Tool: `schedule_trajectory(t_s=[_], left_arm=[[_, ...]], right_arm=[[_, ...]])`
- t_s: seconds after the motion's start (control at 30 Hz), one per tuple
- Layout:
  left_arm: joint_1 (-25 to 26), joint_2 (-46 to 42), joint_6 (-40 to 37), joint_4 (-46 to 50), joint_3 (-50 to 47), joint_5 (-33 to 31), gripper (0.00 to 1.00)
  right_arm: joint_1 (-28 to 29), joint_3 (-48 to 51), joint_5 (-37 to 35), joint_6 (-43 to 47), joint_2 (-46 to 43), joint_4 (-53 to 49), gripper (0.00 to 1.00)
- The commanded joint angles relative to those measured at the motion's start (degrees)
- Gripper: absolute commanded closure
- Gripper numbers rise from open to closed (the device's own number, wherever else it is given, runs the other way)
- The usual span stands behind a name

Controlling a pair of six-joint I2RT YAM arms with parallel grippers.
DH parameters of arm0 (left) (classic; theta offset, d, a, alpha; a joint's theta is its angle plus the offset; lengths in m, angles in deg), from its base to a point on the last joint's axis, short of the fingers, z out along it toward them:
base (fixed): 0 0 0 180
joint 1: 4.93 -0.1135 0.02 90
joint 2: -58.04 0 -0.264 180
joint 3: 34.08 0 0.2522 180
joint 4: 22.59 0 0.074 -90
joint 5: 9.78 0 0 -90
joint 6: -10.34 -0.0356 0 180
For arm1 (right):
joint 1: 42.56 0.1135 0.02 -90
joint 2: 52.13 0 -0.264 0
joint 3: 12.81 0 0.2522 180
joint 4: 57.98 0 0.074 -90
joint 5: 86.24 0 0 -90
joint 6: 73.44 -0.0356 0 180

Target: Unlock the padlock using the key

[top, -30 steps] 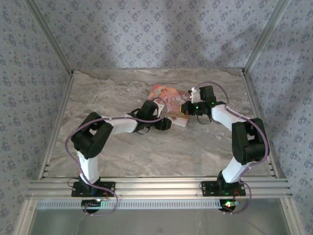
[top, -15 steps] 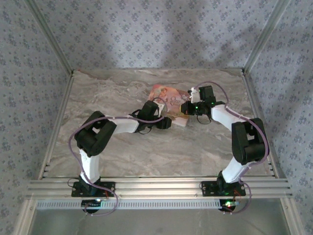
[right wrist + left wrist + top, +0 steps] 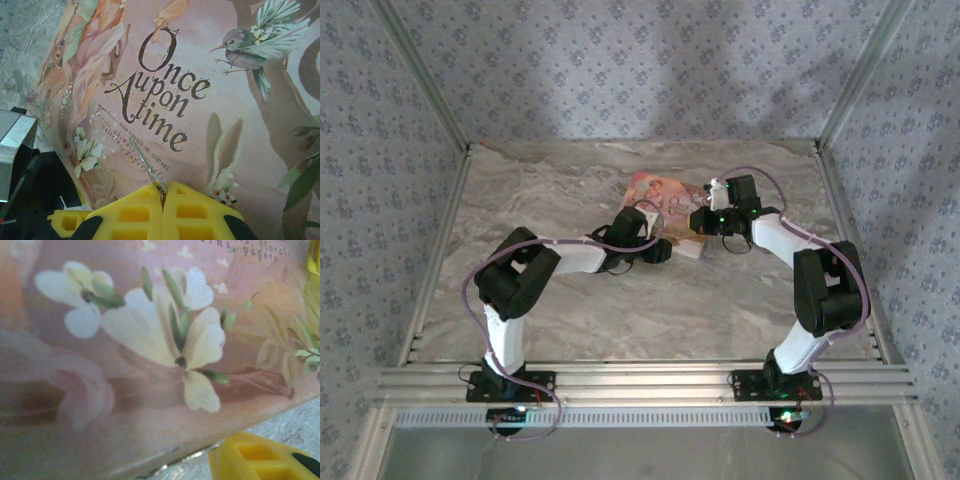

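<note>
A flat pink illustrated box (image 3: 655, 195) lies at the middle back of the table. My right gripper (image 3: 163, 189) hovers over the box's lid (image 3: 210, 115), shut on the key (image 3: 145, 162); the thin silvery blade sticks out from between the yellow fingers (image 3: 200, 210) over the printed lettering. From above, the right gripper (image 3: 703, 218) is at the box's right side. My left gripper (image 3: 658, 250) is pressed up to the near edge of the box (image 3: 150, 340), with one yellow finger (image 3: 255, 460) showing beside that edge; its jaws stand open, though how wide is unclear. The padlock is hidden.
The marble-patterned table (image 3: 620, 310) is fenced by aluminium rails (image 3: 640, 380) at the front and sides, with patterned walls behind. The left gripper's black body and a yellow finger (image 3: 67, 220) sit just left of the right gripper.
The left arm's elbow has shifted slightly right and forward, pushing its gripper a little closer to the box. The right arm and the key have not moved.
</note>
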Motion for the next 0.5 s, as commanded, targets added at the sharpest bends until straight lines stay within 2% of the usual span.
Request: schedule_trajectory(t_s=[0.0,0.3,0.47], left_arm=[[0.40,0.73,0.89,-3.46,0.73,-0.27,0.56],[0.43,0.59,1.80,-3.51,0.73,-0.49,0.69],[0.37,-0.64,2.40,-3.36,0.13,0.16,0.73]], right_arm=[[0.81,-0.41,-1.35,0.75,1.44,-2.78,1.00],[1.03,0.13,-1.24,0.87,0.70,-2.11,1.00],[1.07,0.65,-1.66,2.29,-1.82,-0.82,1.00]])
